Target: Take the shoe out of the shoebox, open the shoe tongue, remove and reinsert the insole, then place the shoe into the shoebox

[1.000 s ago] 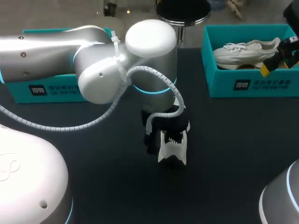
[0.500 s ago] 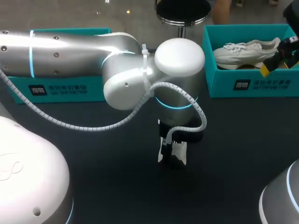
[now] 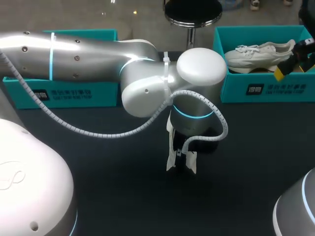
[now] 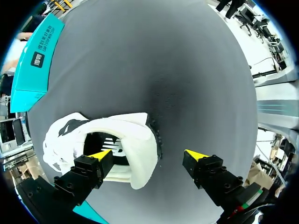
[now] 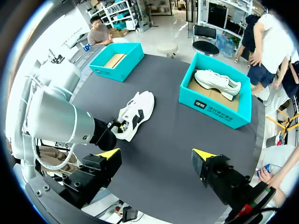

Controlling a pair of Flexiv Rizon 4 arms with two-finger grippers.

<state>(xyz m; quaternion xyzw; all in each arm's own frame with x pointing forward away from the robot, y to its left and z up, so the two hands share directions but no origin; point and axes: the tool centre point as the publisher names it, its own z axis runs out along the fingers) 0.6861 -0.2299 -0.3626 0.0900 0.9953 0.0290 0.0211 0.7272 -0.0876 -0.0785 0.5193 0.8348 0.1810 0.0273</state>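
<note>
A white shoe (image 3: 171, 157) with a dark inside lies on the black table near the middle, mostly hidden under my left arm's wrist (image 3: 197, 93) in the head view. In the left wrist view my left gripper (image 4: 148, 155) hangs open over the shoe (image 4: 133, 154): one fingertip (image 4: 100, 154) sits above the shoe's mouth, the other stands past the shoe's side over bare table. A second white shoe (image 3: 261, 53) lies in the teal shoebox (image 3: 256, 89) at the back right. My right gripper (image 5: 156, 154) is open and empty, high over the table's right side.
Another teal shoebox (image 3: 69, 92), holding only a brown liner (image 5: 114, 59), stands at the back left. My left arm (image 3: 83, 49) spans the table from the left to the middle. Bare table (image 3: 256, 162) lies in front and to the right of the shoe.
My left arm has swung to the right, and its wrist now covers most of the shoe on the table. The right arm and the boxed shoe have stayed put.
</note>
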